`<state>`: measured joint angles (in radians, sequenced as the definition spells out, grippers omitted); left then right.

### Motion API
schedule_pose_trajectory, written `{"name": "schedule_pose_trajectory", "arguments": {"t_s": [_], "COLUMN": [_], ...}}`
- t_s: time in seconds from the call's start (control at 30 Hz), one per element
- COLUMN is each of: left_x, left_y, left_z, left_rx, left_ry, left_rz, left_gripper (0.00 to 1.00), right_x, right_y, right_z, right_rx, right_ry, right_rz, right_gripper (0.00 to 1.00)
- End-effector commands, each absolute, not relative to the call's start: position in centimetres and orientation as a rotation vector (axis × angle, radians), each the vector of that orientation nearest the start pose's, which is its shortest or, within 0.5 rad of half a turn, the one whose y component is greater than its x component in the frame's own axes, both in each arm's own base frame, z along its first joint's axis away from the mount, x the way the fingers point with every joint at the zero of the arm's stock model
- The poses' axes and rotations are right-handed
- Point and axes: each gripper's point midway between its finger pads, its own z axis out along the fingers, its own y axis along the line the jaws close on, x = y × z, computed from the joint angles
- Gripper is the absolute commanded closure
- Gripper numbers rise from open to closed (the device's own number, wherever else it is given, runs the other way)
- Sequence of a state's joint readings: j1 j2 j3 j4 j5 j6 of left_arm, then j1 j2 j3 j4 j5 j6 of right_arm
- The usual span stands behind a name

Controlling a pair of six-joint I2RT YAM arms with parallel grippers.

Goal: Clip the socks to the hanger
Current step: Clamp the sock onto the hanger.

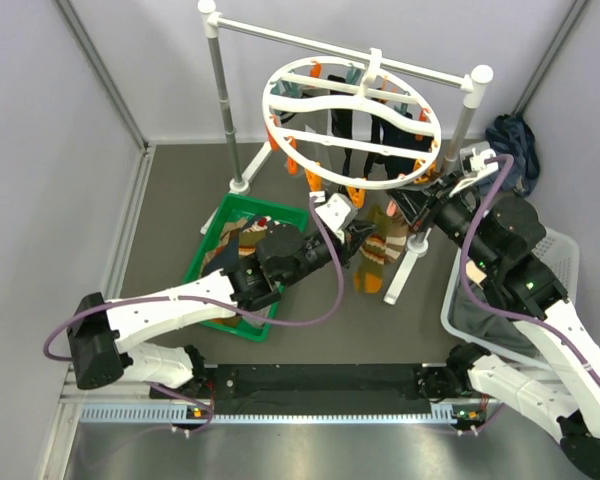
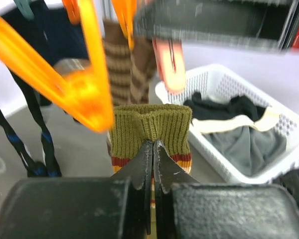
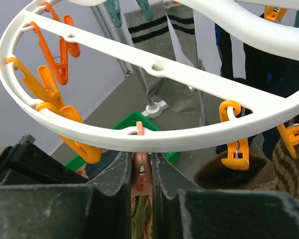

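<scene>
Hanging from the rail stand (image 1: 218, 90), the hanger (image 3: 189, 135) already carried grey, navy and brown-striped socks (image 3: 149, 30), though several orange clips (image 3: 50, 84) were bare. The white basket (image 2: 212, 82) sat apart. The green tray (image 1: 265, 207) held more socks, so I judged work remained. My left jaws were clamped on the olive sock (image 2: 152, 124) just below the ring; my right jaws pinched the salmon clip (image 3: 141, 174). Neighbouring clips crowded the approach.
</scene>
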<state>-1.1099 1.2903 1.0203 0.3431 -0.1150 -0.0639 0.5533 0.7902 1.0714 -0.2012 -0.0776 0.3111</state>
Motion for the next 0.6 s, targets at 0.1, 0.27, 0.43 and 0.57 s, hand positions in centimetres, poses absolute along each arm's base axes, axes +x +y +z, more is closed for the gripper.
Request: {"name": "schedule_pose_trajectory", "arguments": {"t_s": [0.1,0.27,0.43,0.57], "left_x": [22.3,22.5,22.7,22.8], "left_y": [-40.0,-40.3,-40.5,-40.0], "left_z": [39.7,40.3,40.8,41.6], "left_rx": [0.589,0.568,0.548,0.519], "left_ry": [1.226,1.208,1.196,1.177], "left_rz": [-0.885,-0.889,-0.895,-0.896], "left_gripper": [1.00,1.00,1.00,1.00], "right_x": [24.1,24.1,24.1,24.1], "right_y": [18.4,18.4,18.5,18.4], "right_z": [40.5,40.5,40.4,40.1], "right_rx": [-0.263,-0.262,-0.265,-0.265], "right_ry": [1.517,1.520,1.528,1.538], "right_rz": [0.774,0.772,0.773,0.768], "right_gripper": [1.00,1.00,1.00,1.00]}}
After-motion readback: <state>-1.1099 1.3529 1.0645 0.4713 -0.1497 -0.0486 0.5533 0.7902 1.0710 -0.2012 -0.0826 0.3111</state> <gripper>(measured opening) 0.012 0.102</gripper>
